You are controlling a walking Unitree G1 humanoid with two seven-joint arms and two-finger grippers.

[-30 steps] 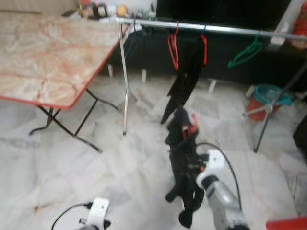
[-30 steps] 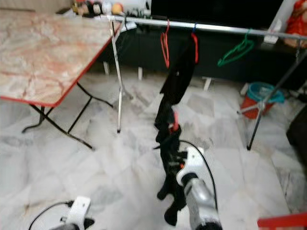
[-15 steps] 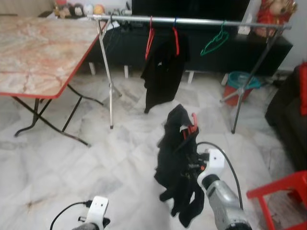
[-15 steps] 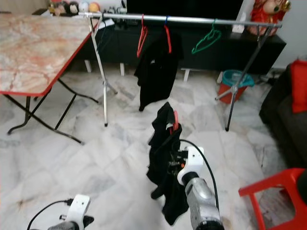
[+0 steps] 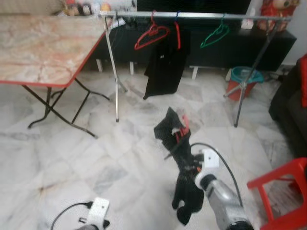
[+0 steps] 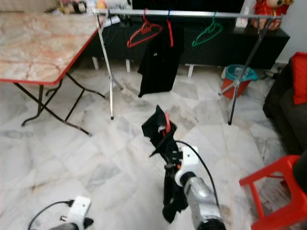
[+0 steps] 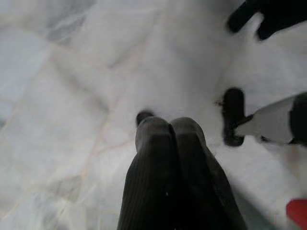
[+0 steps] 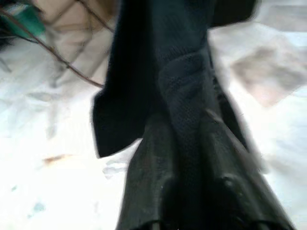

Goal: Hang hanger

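Observation:
My right gripper point(image 8: 184, 143) is shut on a black garment point(image 5: 181, 167) that hangs on a red hanger point(image 5: 183, 132), held up over the marble floor. The cloth covers the fingers in the eye views, where the silver right arm point(image 5: 217, 194) reaches in from below. Beyond stands a silver clothes rail point(image 5: 201, 15). On it hang an empty red hanger point(image 5: 151, 35), another black garment point(image 5: 167, 64) on a red hanger, and a green hanger point(image 5: 214, 36). My left gripper point(image 7: 169, 128) hangs low over the floor, shut on nothing.
A folding table point(image 5: 43, 48) with a marble top and red edge stands at the left. At the right are a red chair point(image 5: 283, 191) and a dark sofa point(image 5: 291, 100). A teal bucket point(image 5: 244, 76) sits by the rail's right leg, and a black cabinet point(image 5: 240, 48) lies behind the rail.
The whole view has swung and the rail now sits squarely ahead. My right gripper keeps its hold, and the held garment has swung and tilted. The empty red hanger on the rail has turned broadside.

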